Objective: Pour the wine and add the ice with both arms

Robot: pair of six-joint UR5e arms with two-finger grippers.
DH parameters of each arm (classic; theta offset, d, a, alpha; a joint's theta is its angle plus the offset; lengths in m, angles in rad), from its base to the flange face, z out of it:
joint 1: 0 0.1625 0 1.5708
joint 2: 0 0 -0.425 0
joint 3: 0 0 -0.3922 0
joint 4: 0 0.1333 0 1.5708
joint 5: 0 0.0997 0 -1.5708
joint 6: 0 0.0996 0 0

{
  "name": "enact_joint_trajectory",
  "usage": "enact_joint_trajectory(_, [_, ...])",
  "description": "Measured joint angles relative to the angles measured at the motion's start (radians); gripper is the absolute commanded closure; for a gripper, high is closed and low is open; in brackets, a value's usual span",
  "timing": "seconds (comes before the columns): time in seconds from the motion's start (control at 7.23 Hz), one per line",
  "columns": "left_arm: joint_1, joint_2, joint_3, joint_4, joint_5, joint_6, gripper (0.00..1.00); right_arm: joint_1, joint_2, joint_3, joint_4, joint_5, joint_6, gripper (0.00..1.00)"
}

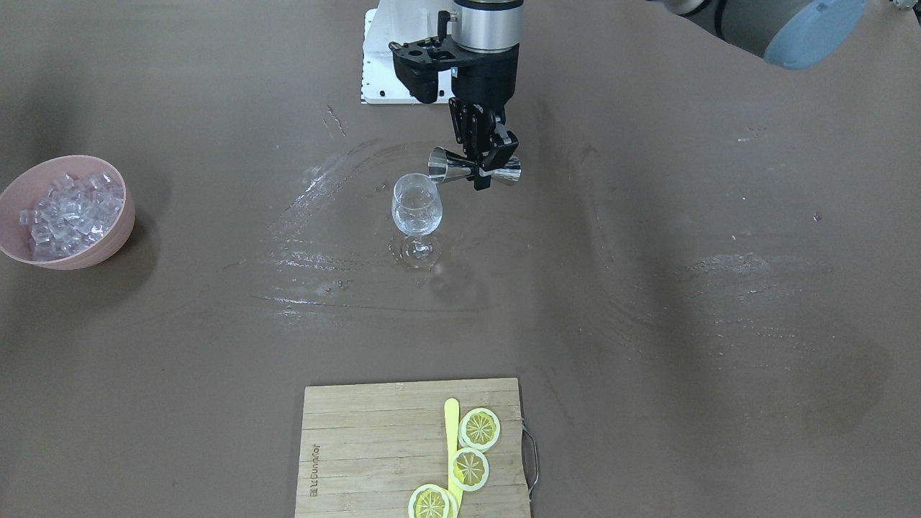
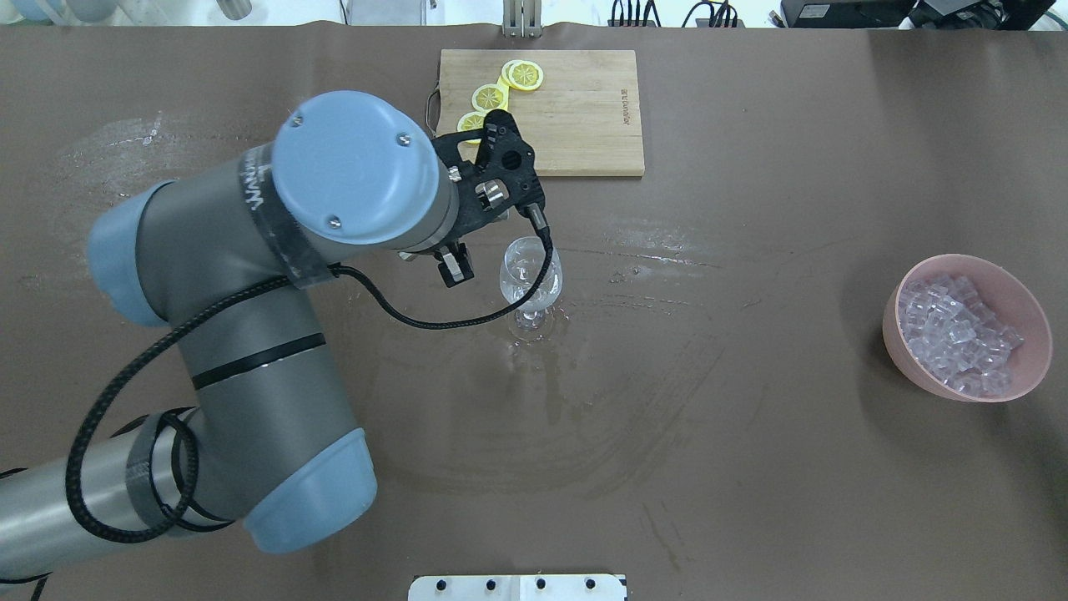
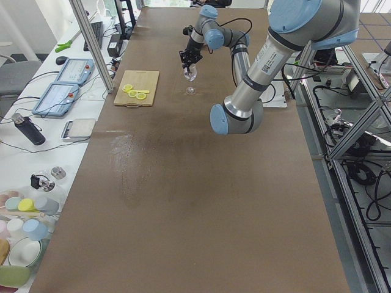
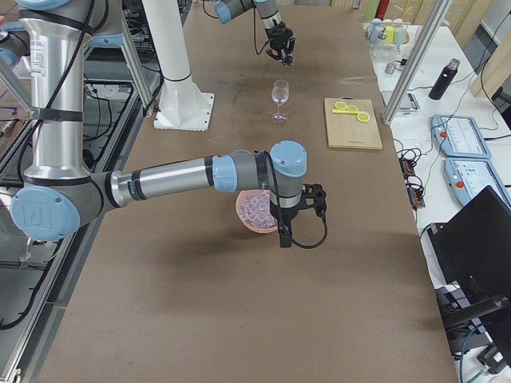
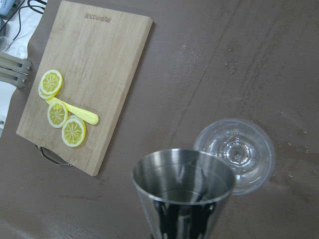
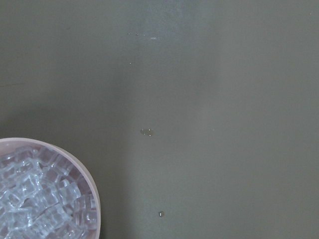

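Front-facing view: left end effector (image 1: pixel 483 173) of the left arm (image 1: pixel 489 29), clamped on the waist of a steel jigger (image 1: pixel 443 166). The jigger lies on its side, one mouth at the rim of a wine glass (image 1: pixel 416 208) standing upright on the wet worktop (image 1: pixel 683 324). Ice (image 1: pixel 68 212): heap of clear cubes in a pink bowl (image 1: pixel 119 234), well apart from this end effector. Cutting board (image 1: pixel 374 446) with three lemon slices (image 1: pixel 480 428).

Overhead view: ice (image 2: pixel 955 330) fills the bowl (image 2: pixel 1033 334), far across the worktop from the glass (image 2: pixel 530 280).

Right-side view: right arm (image 4: pixel 168 179) stretched low over the worktop. Right end effector (image 4: pixel 285 234) just beside the bowl of ice (image 4: pixel 257 209); whether wide or narrow, cannot tell.

Left wrist view: jigger mouth (image 5: pixel 182 184) next to the glass bowl (image 5: pixel 239 154).

Right wrist view: bowl rim (image 6: pixel 95 199) in the lower left corner, ice (image 6: pixel 40 199) inside; fingers not seen.
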Motion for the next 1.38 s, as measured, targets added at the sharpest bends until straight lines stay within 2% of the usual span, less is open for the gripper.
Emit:
enact_joint_trajectory(0.55, [-0.056, 0.275, -0.066, -0.339, -0.065, -0.045, 1.0, 0.0, -0.003, 0.004, 0.0, 0.0, 0.0, 0.0])
enact_joint_trajectory(0.97, [-0.06, 0.562, -0.027, -0.889, -0.065, -0.182, 1.0, 0.0, -0.005, 0.007, 0.0, 0.0, 0.001, 0.0])
enact_joint_trajectory(1.11, [-0.06, 0.621, 0.025, -1.075, -0.052, -0.237, 1.0, 0.0, -0.005, 0.007, 0.0, 0.0, 0.001, 0.0])
enact_joint_trajectory(1.38, [-0.059, 0.667, 0.168, -1.402, 0.026, -0.351, 1.0, 0.0, -0.008, 0.014, 0.0, 0.0, 0.001, 0.0])
